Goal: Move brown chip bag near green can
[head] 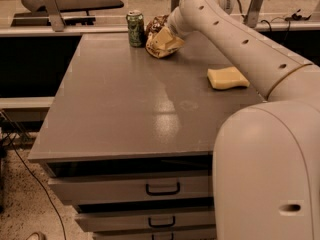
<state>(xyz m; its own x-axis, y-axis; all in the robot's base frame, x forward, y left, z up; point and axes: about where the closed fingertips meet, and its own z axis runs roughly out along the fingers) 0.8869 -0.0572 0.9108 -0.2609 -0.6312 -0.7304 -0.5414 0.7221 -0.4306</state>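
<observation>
1. the bag [159, 43] is seen at the far edge of the table [125, 114], just right of the can [135, 29]. whether they touch or a thin gap is left can't be told.
2. the gripper [168, 32] is placed at the bag's upper right side, at the end of the arm [240, 39] stretched across the table. whether it is clamped on the bag or slack can't be told, as its tip is covered by the wrist & the bag.
3. step in hand, as judged: the bag is already near the can, so what's left is prob. drawing the gripper away, after letting go if it still holds.
4. the bag's bottom is already borne by the table, & it should get no push to the left. the can is slim & upright & could be tipped or shoved off the far edge.
5. if the release is not yet made, it comes first; the gripper should then be drawn up & away to the right, so the crinkly bag isn't dragged along or swung into the can.
6. the sponge [227, 78] lies well apart on the right, beside the arm, & is not involved in this step.
7. hidden or unclear:
   - the bag's right part is behind the wrist.

   - the print on the bag & can is not readable.
   - the table's near right corner & part of the drawers [162, 189] are cut off by the robot's body.
</observation>
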